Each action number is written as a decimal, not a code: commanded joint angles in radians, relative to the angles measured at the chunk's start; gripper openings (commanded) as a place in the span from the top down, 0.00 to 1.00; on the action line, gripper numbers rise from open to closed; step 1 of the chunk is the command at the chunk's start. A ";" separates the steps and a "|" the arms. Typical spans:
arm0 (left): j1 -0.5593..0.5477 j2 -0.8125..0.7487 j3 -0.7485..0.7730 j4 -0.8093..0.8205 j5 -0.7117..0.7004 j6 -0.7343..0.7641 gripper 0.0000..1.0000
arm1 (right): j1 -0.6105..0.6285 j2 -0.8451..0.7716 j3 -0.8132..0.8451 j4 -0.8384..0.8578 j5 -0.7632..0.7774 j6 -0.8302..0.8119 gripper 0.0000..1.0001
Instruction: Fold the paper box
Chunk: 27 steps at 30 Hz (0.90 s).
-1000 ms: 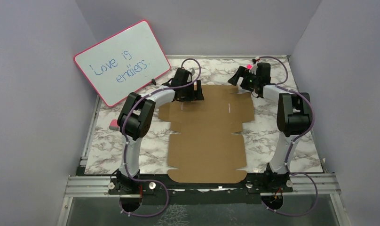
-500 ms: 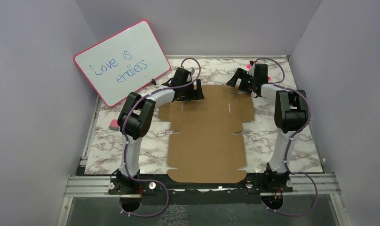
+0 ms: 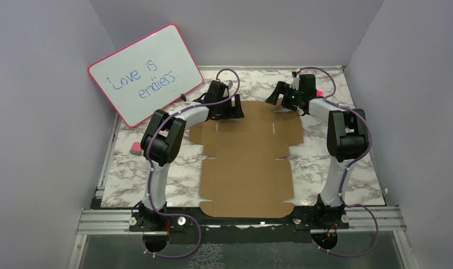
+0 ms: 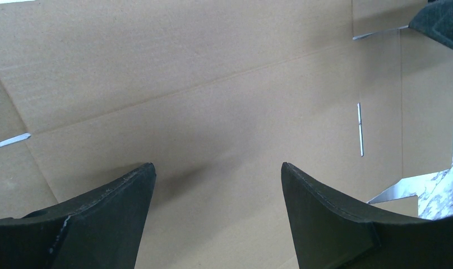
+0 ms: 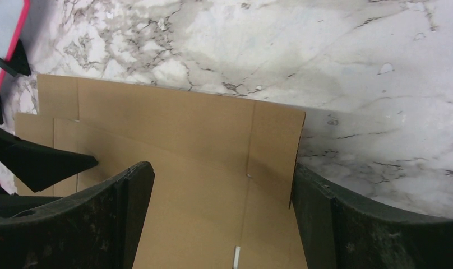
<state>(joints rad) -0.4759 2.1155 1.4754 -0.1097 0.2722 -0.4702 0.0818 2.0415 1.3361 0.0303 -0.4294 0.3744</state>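
Marble table (image 3: pixel 336 157), left pincer nearer box (image 3: pixel 246 162)

The paper box (image 3: pixel 246 162) is matt brown cardboard; the table (image 3: pixel 120 179) looks smooth, marble-patterned; my left fingers (image 4: pixel 101 224) are matt black, scuffed.

Right tool (image 3: pixel 280 100) has shifted leftward near the surface's far edge, now over the paper box's (image 3: pixel 246 162) far right corner.

The left gripper (image 4: pixel 217 166), jaws spread wide, hangs over the flat paper box (image 4: pixel 213 84).
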 commanded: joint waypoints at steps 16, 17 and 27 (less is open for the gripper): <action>-0.015 0.025 -0.016 -0.006 0.017 -0.008 0.16 | 0.145 -0.009 0.119 -0.189 0.203 -0.127 0.06; -0.015 0.016 -0.012 -0.011 0.014 -0.008 0.16 | 0.145 -0.016 0.117 -0.192 0.212 -0.128 0.06; 0.053 -0.167 -0.033 -0.068 -0.037 0.013 0.15 | 0.145 -0.181 0.037 -0.223 0.312 -0.176 0.03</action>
<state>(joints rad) -0.4671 2.0827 1.4681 -0.1425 0.2691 -0.4698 0.2272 1.9823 1.4055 -0.1741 -0.1844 0.2329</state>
